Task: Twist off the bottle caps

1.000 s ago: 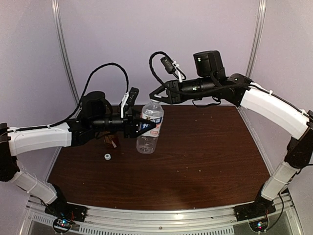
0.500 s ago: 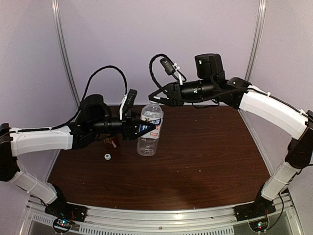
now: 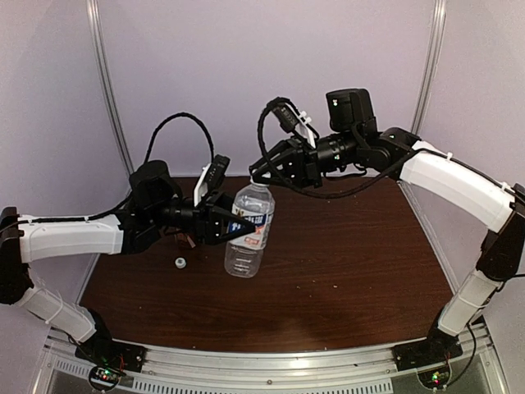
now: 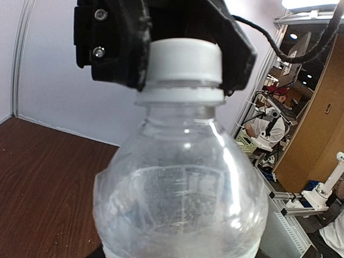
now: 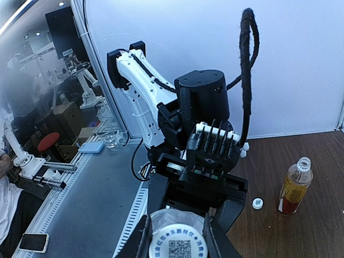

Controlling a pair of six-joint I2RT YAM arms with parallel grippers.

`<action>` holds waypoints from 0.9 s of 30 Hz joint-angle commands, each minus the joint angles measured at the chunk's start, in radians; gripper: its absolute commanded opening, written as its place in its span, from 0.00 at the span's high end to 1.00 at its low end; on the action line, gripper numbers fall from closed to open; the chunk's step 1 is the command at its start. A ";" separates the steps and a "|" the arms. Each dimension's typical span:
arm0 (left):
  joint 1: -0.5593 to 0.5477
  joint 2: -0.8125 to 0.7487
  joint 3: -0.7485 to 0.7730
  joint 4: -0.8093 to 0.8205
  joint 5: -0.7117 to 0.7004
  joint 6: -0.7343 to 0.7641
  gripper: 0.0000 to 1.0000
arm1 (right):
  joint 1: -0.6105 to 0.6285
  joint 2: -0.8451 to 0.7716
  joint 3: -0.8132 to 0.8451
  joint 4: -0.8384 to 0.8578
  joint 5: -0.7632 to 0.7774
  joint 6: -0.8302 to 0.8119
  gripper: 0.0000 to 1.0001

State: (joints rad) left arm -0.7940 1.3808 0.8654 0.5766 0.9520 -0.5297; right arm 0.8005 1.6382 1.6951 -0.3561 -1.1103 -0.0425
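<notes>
The clear bottle (image 3: 248,232) with a white-and-blue label is tilted, its top leaning right. My left gripper (image 3: 239,226) is shut on its body from the left. The bottle fills the left wrist view (image 4: 180,188). Its white cap (image 4: 184,58) sits on the neck. My right gripper (image 3: 255,177) is shut on this cap (image 5: 179,244), one finger on each side. The amber bottle (image 5: 294,188) with a yellow label stands on the table with its neck open. In the top view it is mostly hidden behind my left arm (image 3: 187,240). A loose white cap (image 3: 180,263) lies beside it (image 5: 257,203).
The dark wooden table (image 3: 344,254) ends at a metal rail (image 3: 271,361) in front. Purple walls with metal posts (image 3: 111,90) close the back and sides. My two arms meet over the table's left middle.
The clear bottle has tipped from upright and sunk slightly toward the front left with my left gripper. My right gripper has followed the cap, and its wrist has turned.
</notes>
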 commanded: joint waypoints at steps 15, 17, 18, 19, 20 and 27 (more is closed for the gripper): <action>-0.007 -0.002 0.065 -0.116 -0.205 0.122 0.66 | 0.006 -0.070 0.016 0.055 0.354 0.315 0.22; -0.007 -0.006 0.074 -0.151 -0.247 0.135 0.66 | 0.011 -0.064 0.036 0.034 0.443 0.362 0.21; -0.006 -0.011 0.077 -0.162 -0.266 0.140 0.66 | 0.015 -0.062 0.047 0.012 0.490 0.376 0.21; -0.007 -0.015 0.079 -0.169 -0.286 0.143 0.66 | 0.018 -0.058 0.057 -0.008 0.533 0.386 0.21; -0.007 -0.020 0.081 -0.175 -0.299 0.145 0.66 | 0.022 -0.055 0.062 -0.025 0.562 0.393 0.21; -0.007 -0.029 0.087 -0.192 -0.361 0.147 0.66 | 0.042 -0.031 0.064 -0.049 0.630 0.414 0.20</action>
State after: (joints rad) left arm -0.7959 1.3781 0.9123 0.3790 0.6487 -0.4080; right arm 0.8276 1.6012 1.7302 -0.3759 -0.5720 0.3351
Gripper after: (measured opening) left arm 0.547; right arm 0.803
